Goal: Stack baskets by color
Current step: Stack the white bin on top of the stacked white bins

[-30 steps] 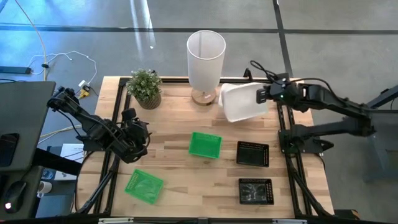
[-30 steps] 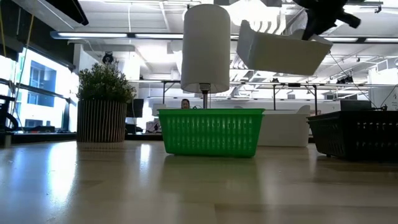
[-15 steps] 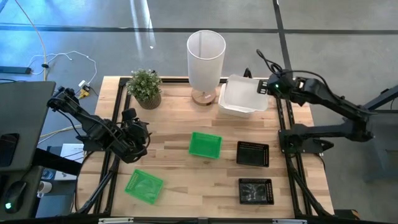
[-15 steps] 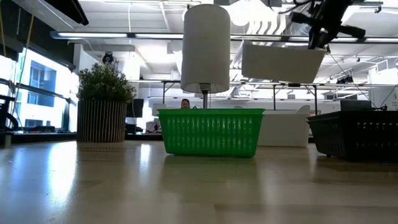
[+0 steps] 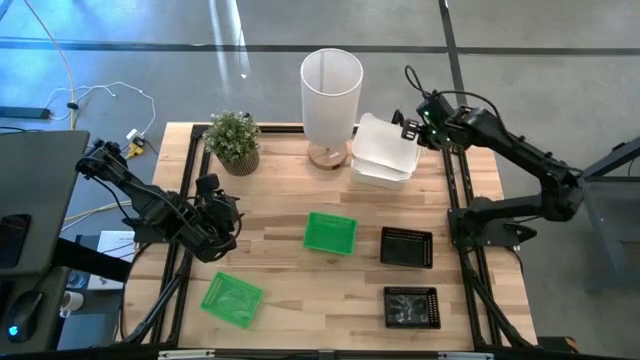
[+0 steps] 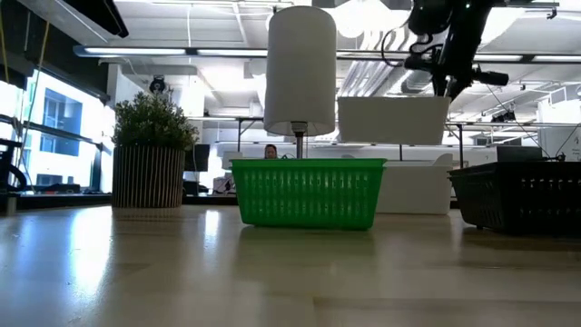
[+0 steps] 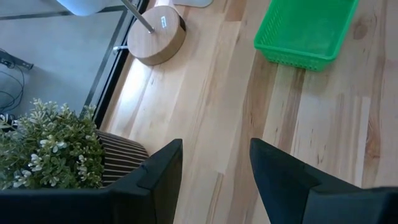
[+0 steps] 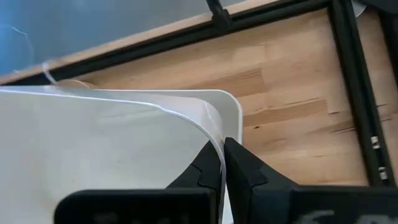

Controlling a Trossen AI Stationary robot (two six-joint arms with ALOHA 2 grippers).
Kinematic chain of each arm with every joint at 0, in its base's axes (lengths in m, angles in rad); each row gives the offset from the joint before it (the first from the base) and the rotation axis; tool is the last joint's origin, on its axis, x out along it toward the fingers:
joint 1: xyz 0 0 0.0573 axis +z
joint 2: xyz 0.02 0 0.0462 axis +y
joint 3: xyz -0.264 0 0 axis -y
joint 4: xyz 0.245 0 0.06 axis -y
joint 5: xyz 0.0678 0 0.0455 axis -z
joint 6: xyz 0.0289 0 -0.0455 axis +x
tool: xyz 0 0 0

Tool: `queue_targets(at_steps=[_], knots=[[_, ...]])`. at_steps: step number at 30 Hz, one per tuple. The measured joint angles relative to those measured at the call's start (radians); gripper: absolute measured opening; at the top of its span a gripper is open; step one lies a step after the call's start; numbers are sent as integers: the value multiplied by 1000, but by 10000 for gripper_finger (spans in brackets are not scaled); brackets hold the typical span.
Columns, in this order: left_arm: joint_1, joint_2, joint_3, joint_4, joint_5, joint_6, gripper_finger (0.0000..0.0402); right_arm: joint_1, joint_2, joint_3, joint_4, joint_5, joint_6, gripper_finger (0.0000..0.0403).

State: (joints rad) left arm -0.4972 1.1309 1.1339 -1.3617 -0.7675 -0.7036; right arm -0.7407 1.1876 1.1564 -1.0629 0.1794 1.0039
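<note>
My right gripper (image 5: 412, 130) is shut on a white basket (image 5: 385, 148) at the table's far right, beside the tall white lamp (image 5: 330, 95). That basket (image 6: 392, 120) hangs level above another white basket (image 6: 413, 195) standing on the table. One green basket (image 5: 330, 232) sits mid-table and another (image 5: 232, 298) near the front left. Two black baskets (image 5: 407, 247) (image 5: 412, 307) rest on the right. My left gripper (image 7: 214, 162) waits open over the table's left side, with nothing between its fingers. My right gripper pinches the white basket's wall at a rim corner (image 8: 211, 134), one finger inside and one outside. The fingers (image 8: 242, 171) slant down from the table's right. The basket (image 6: 392, 120) hangs level, opening up, lifted clear of the white basket below.
A potted plant (image 5: 234, 140) stands at the far left of the table. The lamp's round wooden foot (image 7: 157, 38) sits near the far edge. Bare wood lies between the plant, the green baskets and the black ones.
My right gripper has swung toward the far edge and the lamp, sunk a little and rolled, staying shut on the white basket. The basket, tilted a second ago, now hangs level and lower, more squarely over the white basket on the table.
</note>
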Motion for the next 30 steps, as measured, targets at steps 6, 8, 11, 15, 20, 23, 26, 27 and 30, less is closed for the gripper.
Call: queue_targets(at_steps=[6,8,11,15,20,23,26,27,30], knots=[[0,0,0,-2,11,0,172,-47,56,0,-1,-31,-53,0],[0,0,0,-2,11,0,172,-60,73,0,0,-30,-66,0],[0,0,0,-2,11,0,172,-82,100,0,0,-30,-96,0],[0,0,0,-2,11,0,172,-94,134,0,16,-23,-120,0],[0,0,0,-2,10,0,172,-98,179,2,65,-25,-179,0],[0,0,0,-2,10,0,172,-98,207,2,68,16,-243,0],[0,0,0,-2,10,0,172,-98,225,4,82,33,-293,0],[0,0,0,-2,10,1,172,-101,227,5,89,34,-309,0],[0,0,0,-2,9,0,172,-111,229,4,113,21,-336,0]])
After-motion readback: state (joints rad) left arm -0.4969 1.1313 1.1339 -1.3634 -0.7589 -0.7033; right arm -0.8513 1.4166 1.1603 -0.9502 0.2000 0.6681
